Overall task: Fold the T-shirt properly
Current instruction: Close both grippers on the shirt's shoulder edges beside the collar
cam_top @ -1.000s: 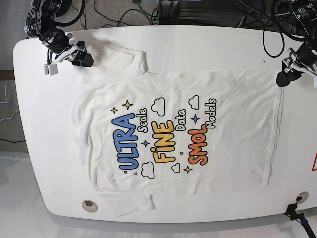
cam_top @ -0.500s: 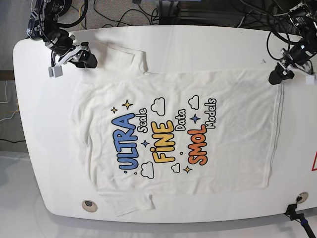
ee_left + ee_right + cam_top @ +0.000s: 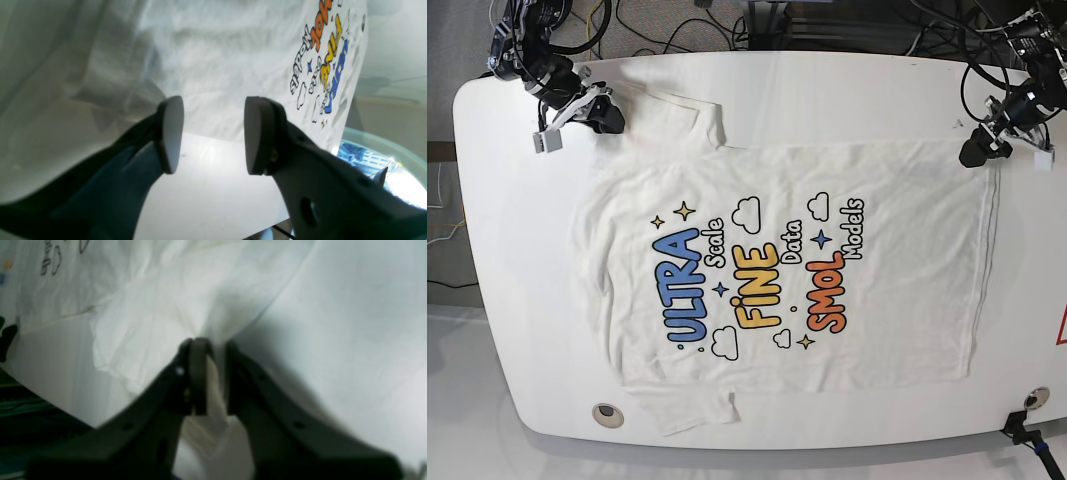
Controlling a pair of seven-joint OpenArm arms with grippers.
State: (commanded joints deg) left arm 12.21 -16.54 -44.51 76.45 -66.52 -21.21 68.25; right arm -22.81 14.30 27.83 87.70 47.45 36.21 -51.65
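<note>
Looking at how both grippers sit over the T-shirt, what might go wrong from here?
The left gripper is open over the hem of the T-shirt and might close on only one layer.

The right gripper's fingers are nearly together at a loose fold near the sleeve, so a lift could bunch it.

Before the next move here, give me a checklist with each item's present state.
1. T-shirt spread with its print facing up: ok.
2. Left hand open: ok, fingers well apart.
3. Left hand at the shirt's edge near a hem corner: ok, over the edge.
4. Right hand near the sleeve-side edge: ok.
5. Right hand firmly gripping cloth: cannot tell, fingers close together but blurred.
6. Shirt folded: not ok, the body lies flat.
</note>
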